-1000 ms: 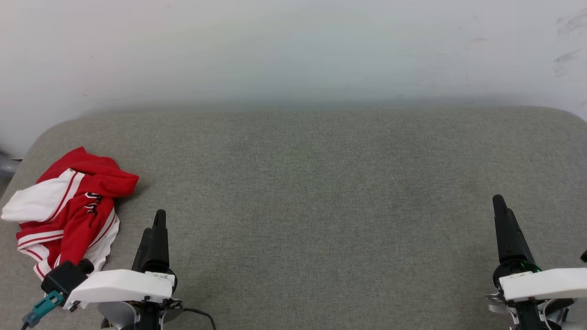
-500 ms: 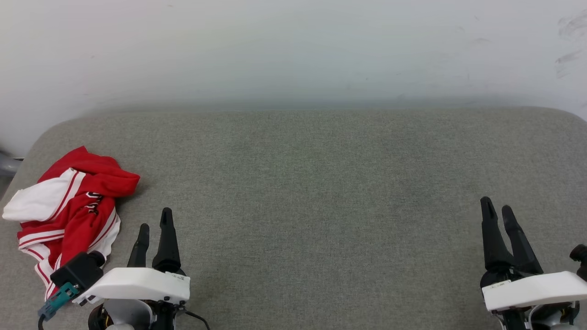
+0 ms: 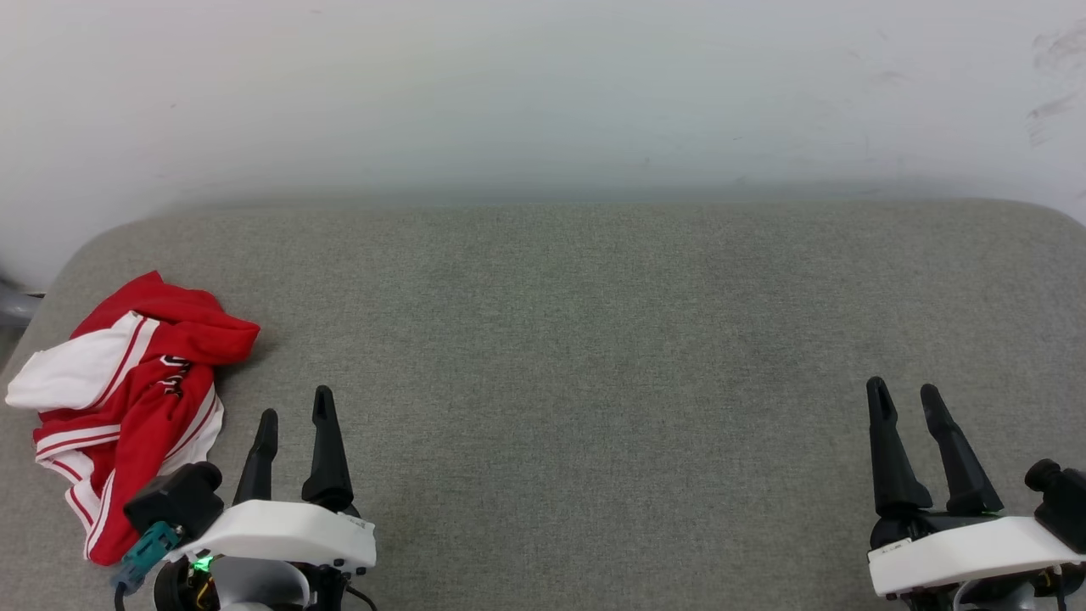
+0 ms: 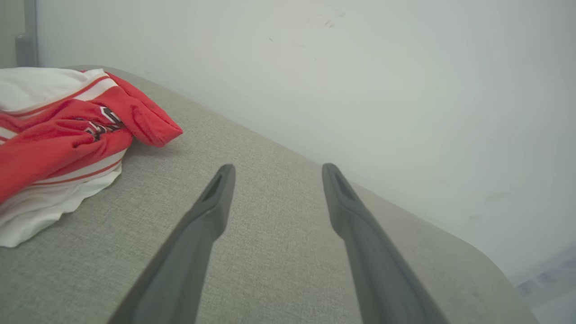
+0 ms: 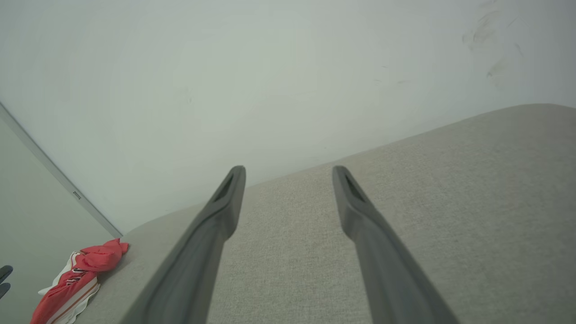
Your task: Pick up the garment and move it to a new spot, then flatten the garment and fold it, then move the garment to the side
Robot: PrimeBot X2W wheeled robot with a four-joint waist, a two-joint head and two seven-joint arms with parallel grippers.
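Garment (image 3: 127, 399), crumpled left of the spread, empty left gripper (image 3: 295, 406), is judged soft, light, limp, best pinched at its raised red fold; right gripper (image 3: 904, 388) likewise spread.

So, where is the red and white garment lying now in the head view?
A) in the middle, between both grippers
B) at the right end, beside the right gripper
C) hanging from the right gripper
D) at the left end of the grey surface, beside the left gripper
D: the garment lies crumpled at the left end of the grey surface, left of the open left gripper; the right gripper is open and empty.
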